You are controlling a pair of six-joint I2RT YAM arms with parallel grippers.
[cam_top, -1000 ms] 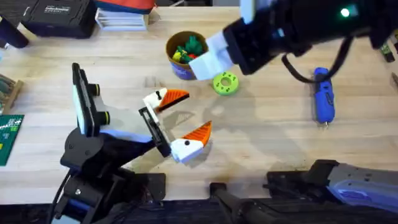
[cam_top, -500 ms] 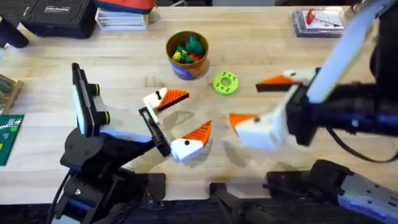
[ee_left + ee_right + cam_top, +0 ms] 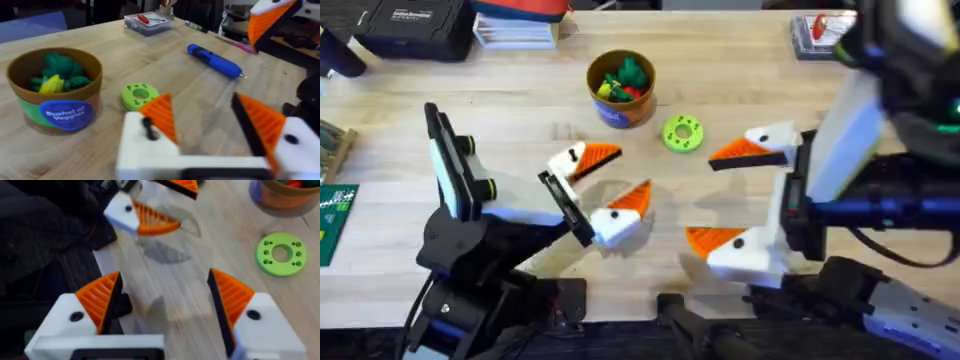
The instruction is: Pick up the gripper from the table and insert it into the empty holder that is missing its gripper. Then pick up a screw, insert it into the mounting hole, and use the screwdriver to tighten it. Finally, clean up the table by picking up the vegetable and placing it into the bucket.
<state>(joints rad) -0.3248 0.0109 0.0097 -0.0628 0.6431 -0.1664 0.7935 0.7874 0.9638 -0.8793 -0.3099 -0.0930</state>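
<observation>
Light wood table (image 3: 740,90). On it: bucket (image 3: 620,90) with toy veg, green disc (image 3: 682,133) just beside, screwdriver (image 3: 215,61) farther off, clear box (image 3: 817,32) at far edge, black case (image 3: 410,25), stacked books (image 3: 520,25) far left.

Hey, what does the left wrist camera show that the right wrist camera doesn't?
Only the left wrist view: the blue screwdriver lying on the table, a clear box at the far edge, and the bucket's blue label, with green and yellow toy pieces inside the bucket.

Only the right wrist view: the table's near edge with dark equipment beyond it, and the left claw seen from outside.

Both: the green disc with holes lying flat on the wooden table, and each camera's own open claw.
</observation>
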